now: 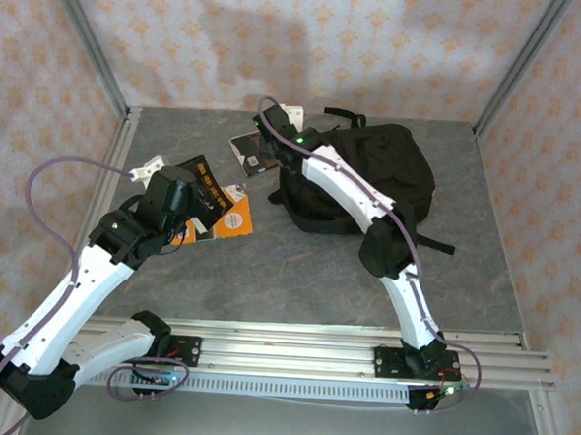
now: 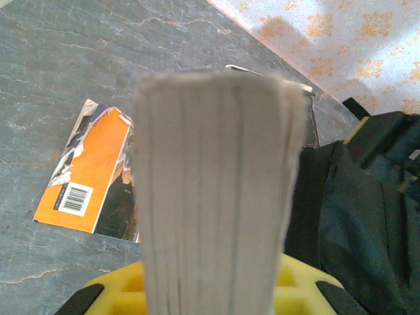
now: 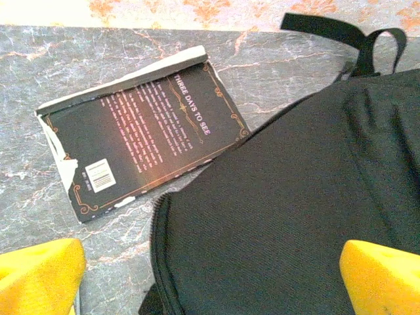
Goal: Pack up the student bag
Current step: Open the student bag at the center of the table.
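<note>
The student bag (image 1: 372,173), a large black backpack, lies at the back right of the table. My left gripper (image 1: 185,199) is shut on a thick black-covered book with orange lettering (image 1: 206,185), lifted off the table to the bag's left. In the left wrist view the book's pale page edge (image 2: 216,184) stands upright between the yellow pads (image 2: 118,289), with the bag (image 2: 367,210) to the right. My right gripper (image 3: 210,279) hangs open over the bag's (image 3: 295,197) zippered left edge, its yellow fingertips (image 3: 39,275) wide apart with nothing between them.
An orange-covered book (image 1: 229,220) lies flat on the table under the lifted one and appears in the left wrist view (image 2: 92,177). A dark book (image 3: 141,131) titled "Three Days to See" lies by the bag's left corner (image 1: 245,152). Patterned walls close in the table.
</note>
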Motion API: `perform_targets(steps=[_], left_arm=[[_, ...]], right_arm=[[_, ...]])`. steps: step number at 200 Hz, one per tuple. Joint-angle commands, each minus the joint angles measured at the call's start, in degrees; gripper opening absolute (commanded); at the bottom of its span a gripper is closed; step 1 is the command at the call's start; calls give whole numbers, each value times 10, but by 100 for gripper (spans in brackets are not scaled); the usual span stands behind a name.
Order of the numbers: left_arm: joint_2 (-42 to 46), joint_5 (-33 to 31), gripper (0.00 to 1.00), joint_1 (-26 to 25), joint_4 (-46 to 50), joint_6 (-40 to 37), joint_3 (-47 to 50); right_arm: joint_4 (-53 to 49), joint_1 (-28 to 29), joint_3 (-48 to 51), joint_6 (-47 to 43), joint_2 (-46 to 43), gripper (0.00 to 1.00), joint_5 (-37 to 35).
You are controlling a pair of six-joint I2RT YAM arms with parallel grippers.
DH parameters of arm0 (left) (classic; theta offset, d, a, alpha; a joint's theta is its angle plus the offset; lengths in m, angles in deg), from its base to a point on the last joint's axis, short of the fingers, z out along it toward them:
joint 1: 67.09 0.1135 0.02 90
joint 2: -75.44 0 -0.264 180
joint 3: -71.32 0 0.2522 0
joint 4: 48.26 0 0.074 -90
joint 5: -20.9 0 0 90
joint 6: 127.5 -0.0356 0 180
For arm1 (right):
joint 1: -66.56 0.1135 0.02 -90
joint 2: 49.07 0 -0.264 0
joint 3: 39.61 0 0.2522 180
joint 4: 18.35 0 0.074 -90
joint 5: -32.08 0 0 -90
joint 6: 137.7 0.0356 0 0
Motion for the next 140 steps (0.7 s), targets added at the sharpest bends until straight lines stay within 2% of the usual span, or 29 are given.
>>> perform_targets(steps=[1,27,52,89,128,140], left_arm=[[17,-36,0,4,-10,-8,2],[21,-35,0,6,-7,-5,9],[21,-31,0,7,-8,-5,12],[18,-31,0,8,-12,-8,15],[2,-23,0,8,-34,-20,6],[-8,-2,0,8,-56,-29,0]], right_arm=[[-24,2,-54,-14,44,99,-38],[-84,2,-139,-21,107,95,-93],[-91,-2,-117,-16,101,83,-128],[-127,-12,-108,-1,86,50,-159],[-114,-16,-110,-21,46,2,-154],[-114,-20,-116,-24,31,0,-153]])
